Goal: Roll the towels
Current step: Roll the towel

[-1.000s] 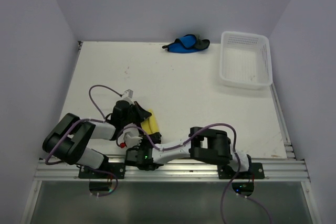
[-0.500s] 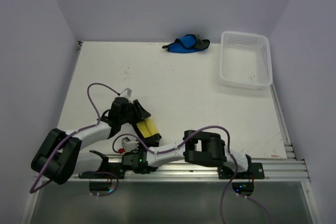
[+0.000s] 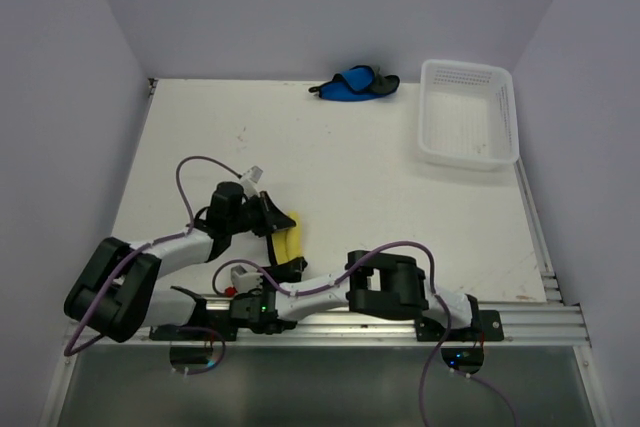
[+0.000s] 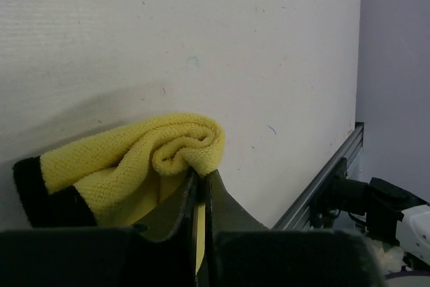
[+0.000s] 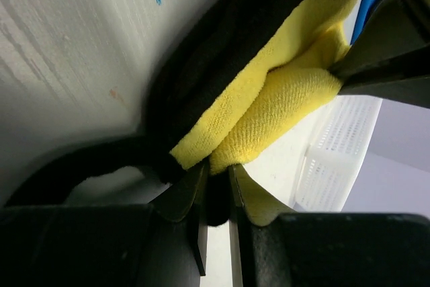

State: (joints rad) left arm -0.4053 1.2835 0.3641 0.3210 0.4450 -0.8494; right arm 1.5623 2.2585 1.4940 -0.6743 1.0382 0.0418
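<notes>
The yellow towel [image 3: 290, 243] lies loosely rolled near the table's front edge, between both grippers. In the left wrist view its roll [image 4: 134, 159] shows a coiled end and black edging at the left. My left gripper [image 3: 281, 224] is shut on a fold at that coiled end [image 4: 199, 174]. My right gripper [image 3: 281, 268] reaches in from the front rail and is shut on the towel's black-edged corner [image 5: 216, 174]. The blue towel [image 3: 352, 83] lies crumpled at the table's far edge, away from both grippers.
A white perforated basket [image 3: 468, 112] stands at the back right and also shows in the right wrist view [image 5: 336, 159]. The aluminium rail [image 3: 400, 319] runs along the front edge right in front of the yellow towel. Purple walls close the sides and back.
My left gripper has stayed shut and moved a little up and to the right. The right wrist stayed almost in place, still gripping.
</notes>
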